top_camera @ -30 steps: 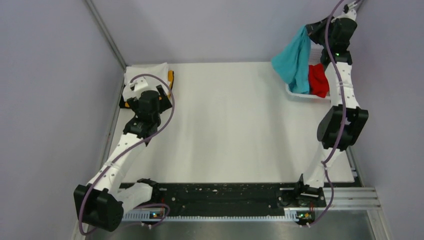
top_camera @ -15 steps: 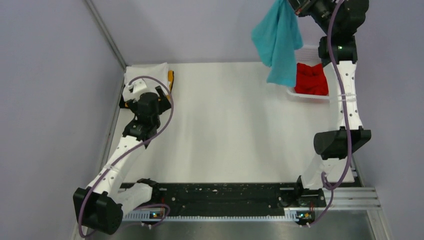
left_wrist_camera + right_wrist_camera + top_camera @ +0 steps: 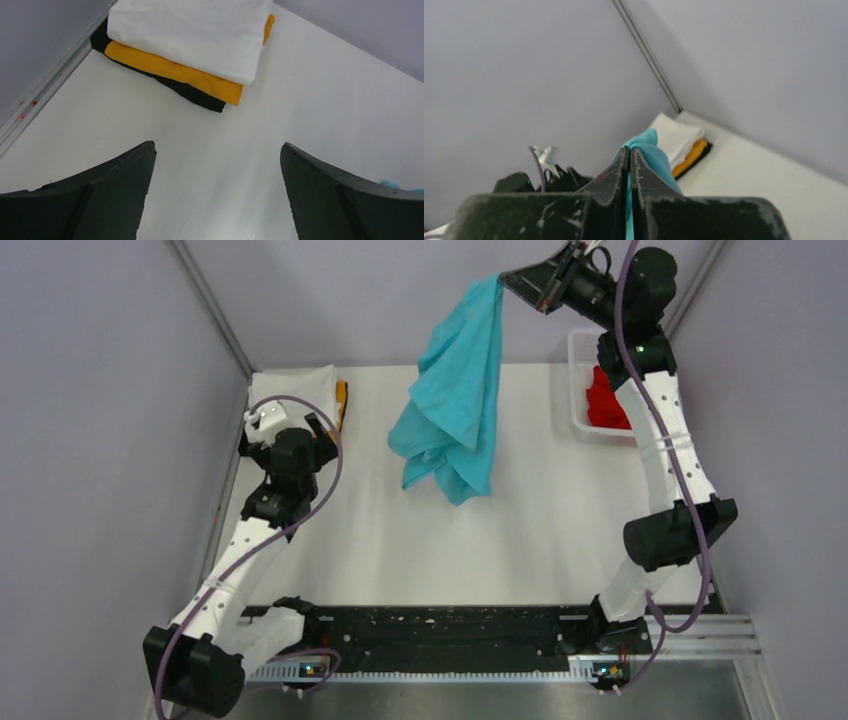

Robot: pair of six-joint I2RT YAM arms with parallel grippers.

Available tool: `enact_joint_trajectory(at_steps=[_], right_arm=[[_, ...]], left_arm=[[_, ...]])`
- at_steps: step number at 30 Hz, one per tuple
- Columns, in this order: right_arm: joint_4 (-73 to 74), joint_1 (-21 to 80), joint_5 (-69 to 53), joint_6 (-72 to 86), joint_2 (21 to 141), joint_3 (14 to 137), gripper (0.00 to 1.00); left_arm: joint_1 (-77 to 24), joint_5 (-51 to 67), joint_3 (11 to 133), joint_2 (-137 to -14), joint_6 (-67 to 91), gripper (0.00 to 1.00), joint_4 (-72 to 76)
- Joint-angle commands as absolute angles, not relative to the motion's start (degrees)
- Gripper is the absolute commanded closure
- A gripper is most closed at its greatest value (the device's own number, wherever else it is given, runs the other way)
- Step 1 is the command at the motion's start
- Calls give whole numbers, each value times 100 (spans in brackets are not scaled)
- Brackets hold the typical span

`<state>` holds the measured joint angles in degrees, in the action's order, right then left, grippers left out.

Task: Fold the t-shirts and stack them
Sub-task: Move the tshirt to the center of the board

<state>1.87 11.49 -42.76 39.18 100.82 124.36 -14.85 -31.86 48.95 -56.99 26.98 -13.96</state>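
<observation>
My right gripper [image 3: 512, 282] is shut on the turquoise t-shirt [image 3: 456, 400] and holds it high; the cloth hangs crumpled over the middle of the table [image 3: 560, 520], its lower end near the surface. In the right wrist view the turquoise cloth [image 3: 651, 150] shows pinched between the shut fingers of my right gripper [image 3: 629, 150]. The red t-shirt [image 3: 603, 400] lies in the white basket [image 3: 577, 350] at the back right. A folded stack with the white t-shirt [image 3: 190, 30] on the yellow-orange t-shirt [image 3: 185, 75] on the black t-shirt [image 3: 200, 100] sits at the back left. My left gripper [image 3: 217, 150] is open and empty just before that stack.
The folded stack [image 3: 300, 385] lies against the left wall rail. The basket stands by the right wall. A dark rail [image 3: 440, 625] with the arm bases runs along the near edge.
My right arm has lifted the turquoise t-shirt out of the basket and swung it left over the middle of the table. The left arm has barely moved.
</observation>
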Motion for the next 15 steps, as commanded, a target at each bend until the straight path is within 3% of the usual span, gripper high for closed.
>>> enact_joint_trajectory(at_steps=[1, 4, 5, 8, 9, 10, 15], right_arm=[[569, 993, -4079, 3482, 9373, 10401, 98], [711, 583, -3714, 3535, 9255, 8654, 84], [808, 429, -3448, 3570, 9288, 8200, 74], [1489, 311, -2399, 3038, 9343, 7701, 28], [1745, 385, -2059, 2800, 9335, 7736, 8], [1895, 466, -1772, 2584, 9284, 7739, 2], [1976, 1006, -976, 1705, 8962, 7344, 1]], left_arm=[[-1459, -3248, 4830, -5670, 2909, 1, -1459], [-1458, -3186, 4862, -5825, 2996, 1, -1595], [-1450, -3118, 4895, -5886, 3023, 1, -1659], [-1445, -2834, 4998, -6131, 3122, 1, -1792], [-1450, -2718, 5021, -6234, 3150, 1, -1816], [-1449, -2584, 5052, -6337, 3178, 1, -1830], [-1450, -1983, 5261, -7082, 3350, 1, -2009]])
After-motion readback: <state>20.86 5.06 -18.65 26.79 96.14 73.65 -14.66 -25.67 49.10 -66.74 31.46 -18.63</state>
